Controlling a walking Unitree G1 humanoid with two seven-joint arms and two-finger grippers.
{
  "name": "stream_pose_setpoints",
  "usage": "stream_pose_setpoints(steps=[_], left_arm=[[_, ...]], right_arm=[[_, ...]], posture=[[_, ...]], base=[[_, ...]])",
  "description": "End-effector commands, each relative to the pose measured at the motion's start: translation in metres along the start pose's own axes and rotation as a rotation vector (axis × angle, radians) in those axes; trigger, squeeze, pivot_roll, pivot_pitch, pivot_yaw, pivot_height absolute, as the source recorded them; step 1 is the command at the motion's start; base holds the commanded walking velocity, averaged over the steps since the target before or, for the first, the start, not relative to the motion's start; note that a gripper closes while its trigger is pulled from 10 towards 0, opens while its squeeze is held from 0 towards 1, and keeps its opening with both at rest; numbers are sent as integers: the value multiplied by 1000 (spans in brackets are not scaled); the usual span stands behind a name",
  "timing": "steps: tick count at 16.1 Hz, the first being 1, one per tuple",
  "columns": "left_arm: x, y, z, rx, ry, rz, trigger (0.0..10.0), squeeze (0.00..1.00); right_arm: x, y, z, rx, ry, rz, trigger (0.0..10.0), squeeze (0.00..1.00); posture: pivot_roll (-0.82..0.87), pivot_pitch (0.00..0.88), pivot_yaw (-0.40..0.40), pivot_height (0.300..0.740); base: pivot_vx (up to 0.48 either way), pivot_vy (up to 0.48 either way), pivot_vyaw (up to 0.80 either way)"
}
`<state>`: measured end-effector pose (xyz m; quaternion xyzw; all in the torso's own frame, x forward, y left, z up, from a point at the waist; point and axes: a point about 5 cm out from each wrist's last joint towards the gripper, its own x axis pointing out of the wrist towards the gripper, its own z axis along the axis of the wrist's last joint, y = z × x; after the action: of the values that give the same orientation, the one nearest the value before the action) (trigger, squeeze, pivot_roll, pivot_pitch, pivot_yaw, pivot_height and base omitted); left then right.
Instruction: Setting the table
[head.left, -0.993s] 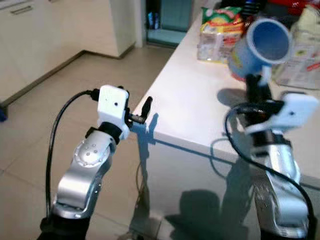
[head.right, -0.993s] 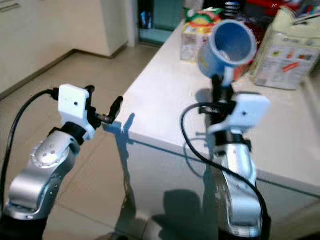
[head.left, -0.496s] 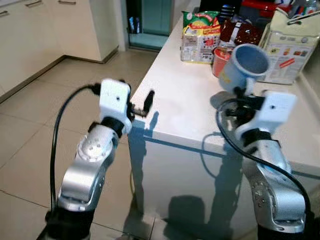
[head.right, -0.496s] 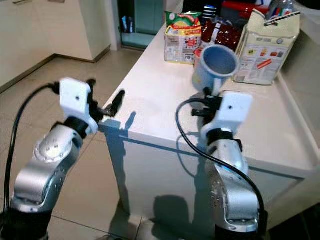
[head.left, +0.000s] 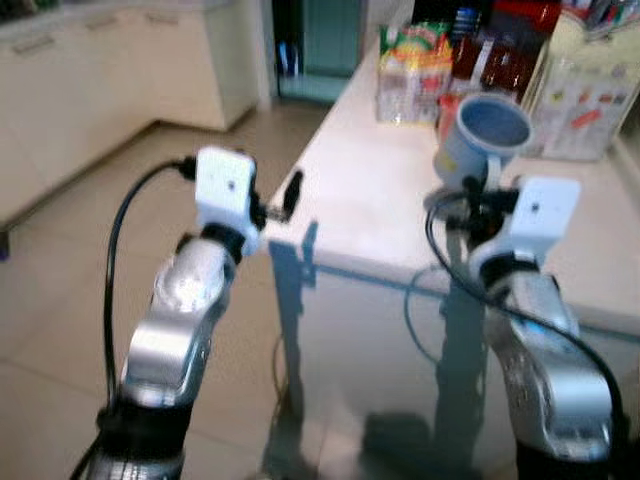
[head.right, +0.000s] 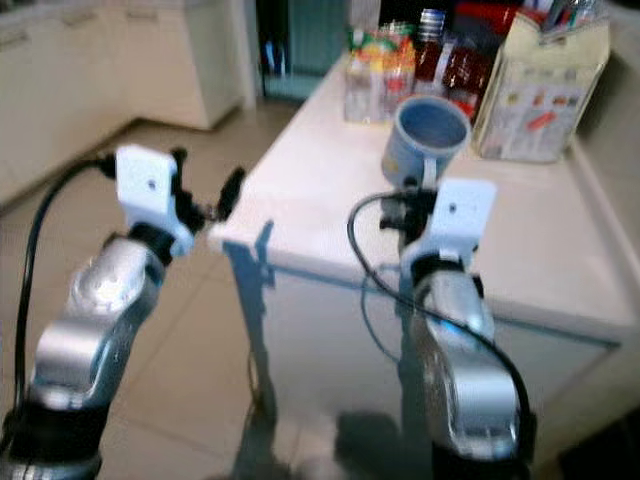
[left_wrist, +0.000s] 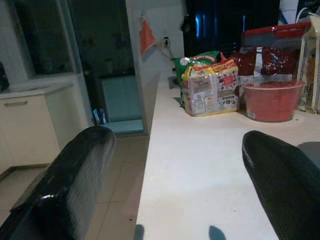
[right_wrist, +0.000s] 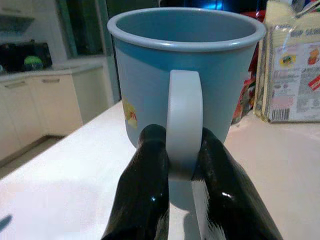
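Right gripper (right_wrist: 172, 172) pinches the pale handle of one blue mug (right_wrist: 186, 75), holding it upright above the white desk (head.left: 380, 210).

From that gripper outward: the mug hangs over bare desk; at twelve o'clock beyond it stand one red bowl (left_wrist: 272, 100), one yellow-green snack pack (left_wrist: 207, 85) and one dark red bag (left_wrist: 262, 60), with one pale carton (right_wrist: 292, 75) at one to two o'clock. To place it well, I would lower it straight, keep it level, and release only once the base rests flat, short of that cluster. At nine o'clock, the left gripper (left_wrist: 180, 190) hovers wide and empty at the desk's corner.
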<state>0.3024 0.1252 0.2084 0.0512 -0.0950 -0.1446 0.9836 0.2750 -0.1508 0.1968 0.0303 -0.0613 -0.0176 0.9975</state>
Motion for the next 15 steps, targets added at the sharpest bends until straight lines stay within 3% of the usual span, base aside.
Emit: stream_pose_setpoints(steps=[1,9,15], left_arm=[[1,0,-1,5,5,-5,10000,0],[4,1,-7,-23,22,52,10000,0],[5,2,-8,-18,19,50,10000,0]], right_arm=[[2,1,4,-3,-7,3,10000,0],[6,5,2,-27,38,33,10000,0],[-8,-2,-7,-21,29,72,10000,0]], posture=[[-15,0,19,740],[-17,0,-5,740],[-31,0,4,740]], base=[[0,0,0],[0,0,0],[0,-446,-469]])
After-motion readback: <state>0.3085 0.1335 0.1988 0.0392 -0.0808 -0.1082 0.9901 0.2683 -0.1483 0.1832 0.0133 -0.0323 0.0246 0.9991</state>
